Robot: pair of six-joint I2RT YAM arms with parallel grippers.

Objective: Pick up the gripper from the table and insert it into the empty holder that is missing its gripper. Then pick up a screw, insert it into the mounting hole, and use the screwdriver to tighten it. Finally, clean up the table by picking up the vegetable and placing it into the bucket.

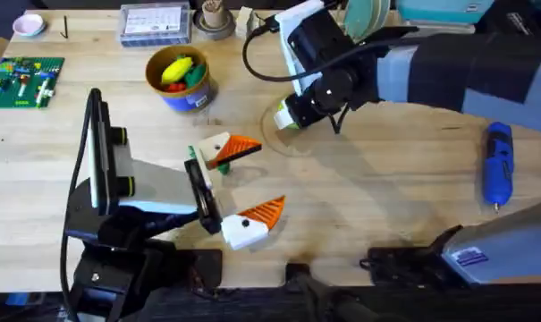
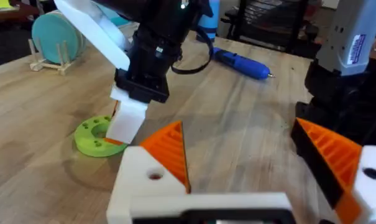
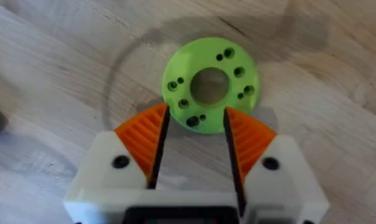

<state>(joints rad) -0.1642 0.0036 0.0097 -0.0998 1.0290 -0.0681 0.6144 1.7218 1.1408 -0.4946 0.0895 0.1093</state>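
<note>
We note the right gripper [image 3: 194,140] with its two orange ribbed pads [image 3: 144,137] parted by a moderate gap and nothing held between them; directly beneath them lies a flat green ring disc [image 3: 209,84] with small holes around a central hole, flat on the wooden table [image 3: 45,74]. From overhead, the right gripper [image 1: 288,116] hangs over that disc near the table's middle, its arm reaching in from the right side. The left gripper [image 1: 239,183] has its fingers spread wide, one white block with an orange tip [image 1: 230,148] farther from the base and the other [image 1: 252,219] nearer it, with bare table between them and nothing grasped. In the left wrist view these same fingers [image 2: 166,155] appear far apart, and beyond them we see the right gripper [image 2: 125,121] over the green disc [image 2: 94,137]. A small green item [image 1: 191,154] lies just beside the farther left finger; we cannot tell what it is. The screwdriver [image 1: 497,163] lies flat on the table well to the right, apart from both grippers, its metal bit pointing toward the near edge. The bucket [image 1: 181,79] stands upright beyond the left gripper, holding yellow, green and red toy food. A clear parts box [image 1: 156,23] sits at the far edge, and a green board [image 1: 23,80] at the far left.
</note>
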